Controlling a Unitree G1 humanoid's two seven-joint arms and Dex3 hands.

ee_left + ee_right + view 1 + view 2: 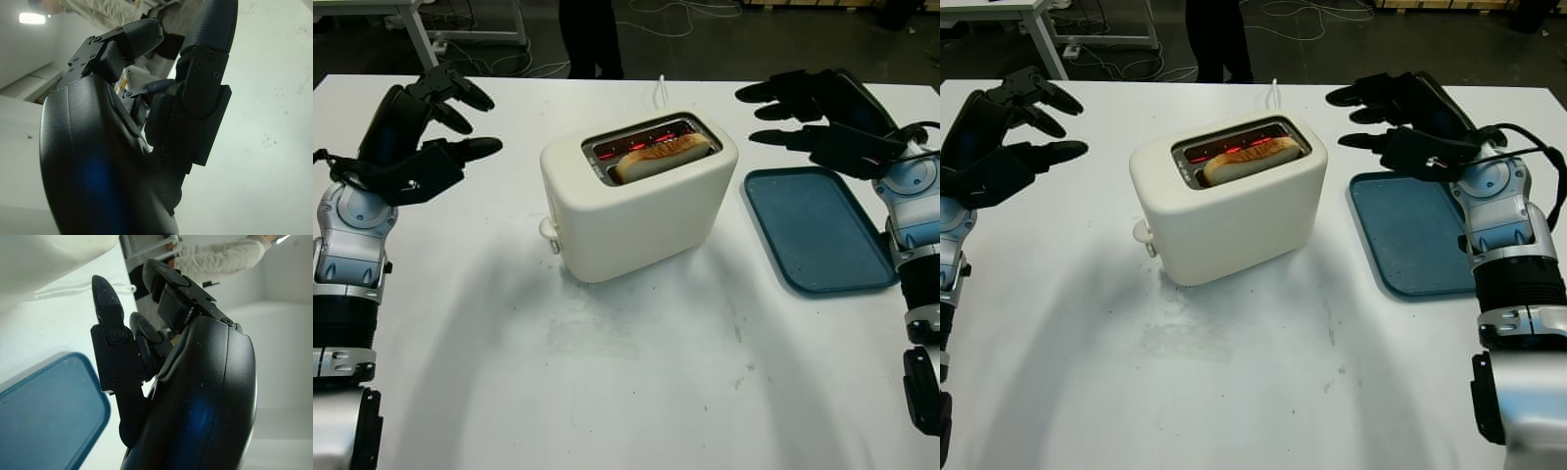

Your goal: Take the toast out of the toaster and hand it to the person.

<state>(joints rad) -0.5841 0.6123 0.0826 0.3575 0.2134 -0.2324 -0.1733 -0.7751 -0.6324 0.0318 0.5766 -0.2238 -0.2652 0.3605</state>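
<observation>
Above white table (607,392): both black hands released, left hand (426,137), right hand (822,122). Pre-reach step; next, pinching browned toast slice (661,157) from cream toaster (636,211).

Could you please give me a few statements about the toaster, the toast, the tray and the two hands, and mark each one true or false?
1. The toast sits in the slot of the toaster. True.
2. The right hand is closed around the toast. False: it is open, raised above the far end of the tray, and holds nothing.
3. The blue tray holds a slice of toast. False: nothing lies on it.
4. The left hand is open, raised on the toaster's other side, apart from it. True.
5. The toaster lies tipped on its side. False: it stands upright on the white table.
</observation>
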